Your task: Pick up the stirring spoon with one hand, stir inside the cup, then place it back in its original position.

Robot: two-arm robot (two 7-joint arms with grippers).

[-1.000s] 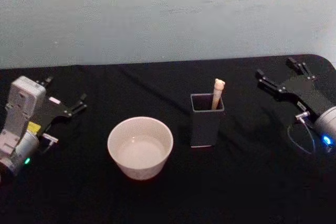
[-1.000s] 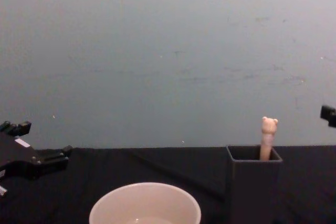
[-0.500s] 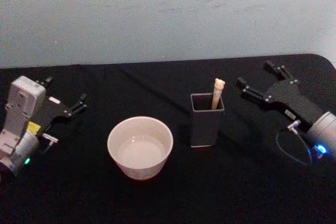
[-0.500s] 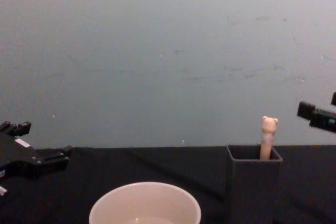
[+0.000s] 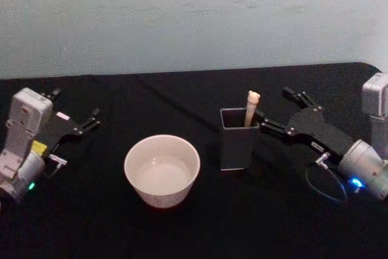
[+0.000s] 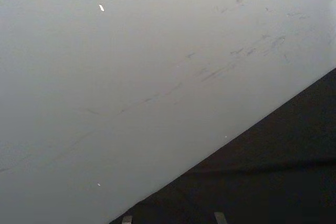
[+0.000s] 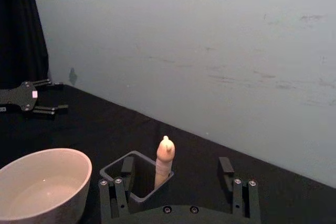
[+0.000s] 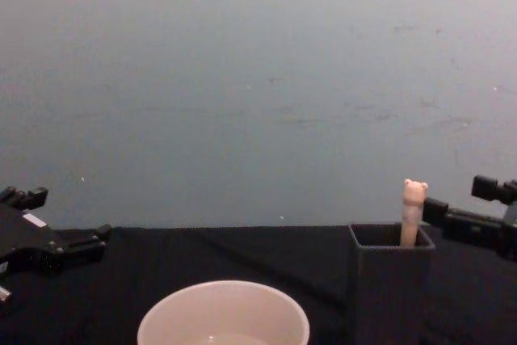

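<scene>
The stirring spoon (image 5: pixel 251 108) stands upright in the dark grey square holder (image 5: pixel 237 144), with its beige bear-topped handle (image 8: pixel 413 209) sticking out and its bowl hidden inside. To the holder's left sits the wide cream cup (image 5: pixel 162 170). My right gripper (image 5: pixel 274 110) is open just right of the holder, at the height of the handle and not touching it. In the right wrist view the spoon (image 7: pixel 164 160) and the holder (image 7: pixel 134 180) lie ahead of the open right gripper (image 7: pixel 176 167). My left gripper (image 5: pixel 74 108) rests open at the far left of the table.
A black cloth covers the table (image 5: pixel 182 228), which ends at a pale wall (image 5: pixel 182 16) behind. Free room lies between the cup (image 8: pixel 224 317) and the left gripper (image 8: pixel 65 216), and in front of the holder (image 8: pixel 390 280).
My right gripper has swung left and down from the far right of the table to just beside the holder and spoon handle. The left arm, cup and spoon have not moved.
</scene>
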